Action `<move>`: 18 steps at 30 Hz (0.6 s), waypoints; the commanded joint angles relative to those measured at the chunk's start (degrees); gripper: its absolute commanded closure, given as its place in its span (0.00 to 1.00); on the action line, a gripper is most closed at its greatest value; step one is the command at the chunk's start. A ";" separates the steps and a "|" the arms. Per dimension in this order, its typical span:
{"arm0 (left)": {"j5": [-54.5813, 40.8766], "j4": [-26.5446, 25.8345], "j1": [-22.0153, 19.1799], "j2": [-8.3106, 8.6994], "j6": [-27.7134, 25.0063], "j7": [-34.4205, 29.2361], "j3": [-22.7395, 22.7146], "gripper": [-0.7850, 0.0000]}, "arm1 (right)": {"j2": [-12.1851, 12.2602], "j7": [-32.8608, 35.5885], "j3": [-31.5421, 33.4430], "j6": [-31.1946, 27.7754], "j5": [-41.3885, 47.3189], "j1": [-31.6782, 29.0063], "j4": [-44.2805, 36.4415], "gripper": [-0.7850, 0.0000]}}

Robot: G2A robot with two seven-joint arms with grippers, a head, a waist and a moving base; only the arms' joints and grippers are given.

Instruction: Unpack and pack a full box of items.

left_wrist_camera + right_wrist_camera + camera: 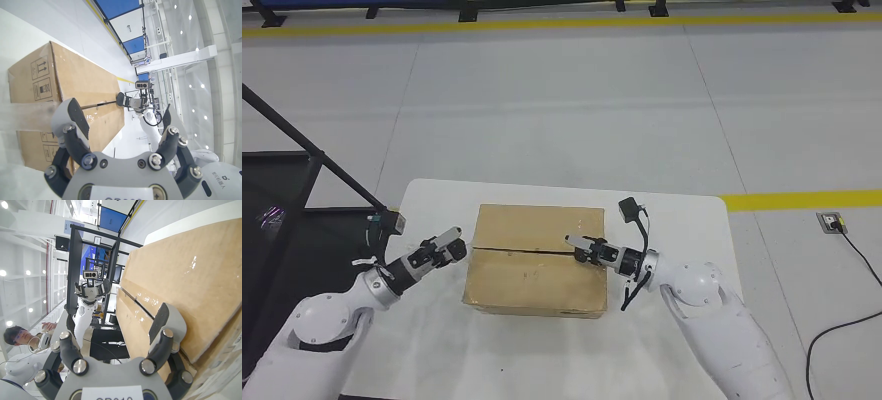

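Observation:
A closed brown cardboard box (pixel 537 258) sits in the middle of the white table, its two top flaps meeting in a dark seam under glossy tape. My left gripper (pixel 449 245) is open at the box's left end, level with the top edge; in its wrist view (pixel 122 117) one finger (pixel 78 115) lies by the seam's end on the box (pixel 85 83). My right gripper (pixel 582 250) is open at the seam's right end; in its wrist view (pixel 113 323) one finger (pixel 164 323) rests against the box top (pixel 179 285). Each wrist view shows the other gripper across the box.
The table (pixel 682 225) has bare room in front of and to the right of the box. My left wrist camera is above the table's left edge. A black frame with dark netting (pixel 282 200) stands just left of the table.

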 commanded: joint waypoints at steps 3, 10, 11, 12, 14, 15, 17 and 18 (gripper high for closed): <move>-0.28 0.04 2.90 -0.79 4.06 16.02 -0.44 0.00 | 0.00 0.00 0.00 0.00 0.00 0.00 0.00 0.00; -7.42 2.05 9.10 -1.79 8.38 23.62 -1.49 0.00 | 0.00 0.00 0.00 0.00 0.00 0.00 0.00 0.00; -7.08 2.26 9.85 -1.82 8.25 23.57 -1.64 0.00 | 0.00 0.00 0.00 0.00 0.00 0.00 0.00 0.00; -6.51 2.27 10.53 -1.85 8.18 23.26 -1.63 0.00 | 0.00 0.00 0.00 0.00 0.00 0.00 0.00 0.00; -6.13 2.54 11.29 -1.99 8.69 22.86 -1.50 0.00 | 0.00 0.00 0.00 0.00 0.00 0.00 0.00 0.00; -6.44 2.74 11.23 -2.11 9.25 22.39 -1.26 0.00 | 0.00 0.00 0.00 0.00 0.00 0.00 0.00 0.00; -6.43 3.65 10.48 -2.43 10.28 22.61 -0.52 0.00 | 0.00 0.00 0.00 0.00 0.00 0.00 0.00 0.00; -6.37 4.07 9.95 -2.65 10.76 22.84 0.09 0.00 | 0.00 0.00 0.00 0.00 0.00 0.00 0.00 0.00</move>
